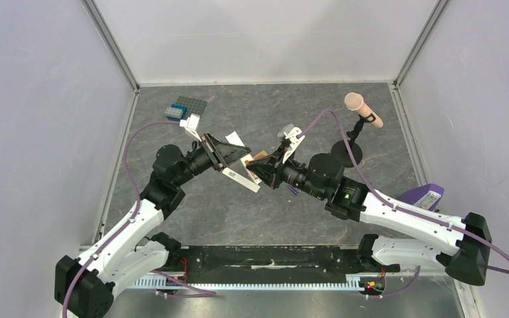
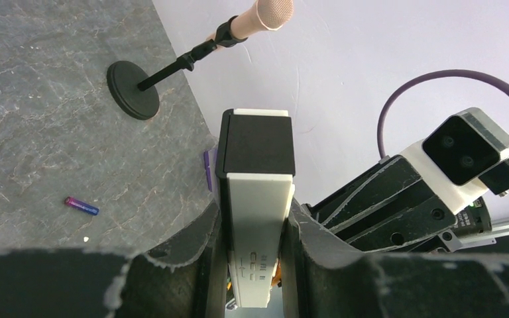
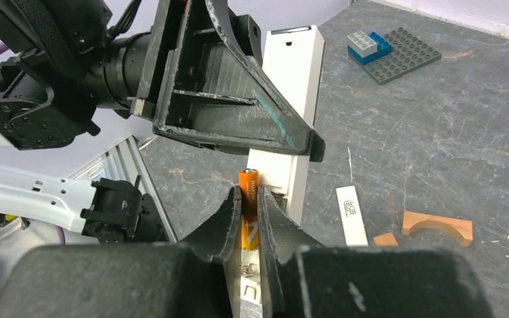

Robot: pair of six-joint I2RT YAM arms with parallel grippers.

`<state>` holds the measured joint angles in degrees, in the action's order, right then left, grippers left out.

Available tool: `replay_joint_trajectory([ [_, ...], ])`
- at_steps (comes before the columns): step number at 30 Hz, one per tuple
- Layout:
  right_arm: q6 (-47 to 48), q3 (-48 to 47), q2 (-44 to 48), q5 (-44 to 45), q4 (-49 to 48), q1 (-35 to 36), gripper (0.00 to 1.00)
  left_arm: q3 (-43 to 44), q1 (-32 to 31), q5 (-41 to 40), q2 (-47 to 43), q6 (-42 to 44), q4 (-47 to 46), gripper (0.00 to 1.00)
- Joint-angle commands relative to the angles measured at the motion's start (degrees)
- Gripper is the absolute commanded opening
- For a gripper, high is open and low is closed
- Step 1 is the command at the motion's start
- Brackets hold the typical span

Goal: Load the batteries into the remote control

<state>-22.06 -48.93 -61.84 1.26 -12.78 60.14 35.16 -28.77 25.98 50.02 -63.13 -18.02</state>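
From above, my left gripper (image 1: 233,165) and my right gripper (image 1: 256,173) meet over the middle of the tabletop (image 1: 238,218). The remote (image 1: 242,177) hangs between them, up off the tabletop. The blue battery (image 1: 292,189) lies by my right arm. A mic (image 1: 363,109) at the back right and a grey plate (image 1: 189,106) at the back left are well apart from us. So are the walls on 3 sides.

From my left wrist, my left gripper is clamped on the long sides of the remote (image 2: 257,225). A dark patch (image 2: 258,149) shows near its far end. I cannot tell if that is the battery hole. The blue battery (image 2: 81,206) lies alone, with bare tabletop all round it.

From my right wrist, my right gripper is squeezed tight on the orange battery (image 3: 249,205), which stands up between my fingers. Its top is just beside the remote (image 3: 293,99). I think I am on the first battery of 2.

Next I must line it up with the hole, the right way round, and press it in gently. My 2 grippers are very near each other, so there is little room to turn. A white strip (image 3: 349,215) and wood blocks (image 3: 437,228) lie off to the side.
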Motion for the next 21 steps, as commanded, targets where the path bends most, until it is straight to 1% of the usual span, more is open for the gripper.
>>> replay_joint_trajectory([
  [1,1.9,-0.9,-0.1,0.0,-0.1,0.1,0.05,3.8,0.0,0.6,-1.4,-1.8,-1.6,0.02],
  [8,2.4,-0.1,-0.1,0.1,0.6,0.1,0.05,3.9,0.0,0.4,-1.6,-3.9,-2.1,0.02],
  [12,2.1,-0.3,-0.1,-0.2,1.8,0.1,0.05,3.9,0.0,-1.1,-2.0,-5.2,-2.2,0.02],
  [21,1.3,2.3,1.2,-0.4,2.3,0.1,0.05,3.3,0.0,-2.2,-3.1,-5.0,-3.9,0.02],
])
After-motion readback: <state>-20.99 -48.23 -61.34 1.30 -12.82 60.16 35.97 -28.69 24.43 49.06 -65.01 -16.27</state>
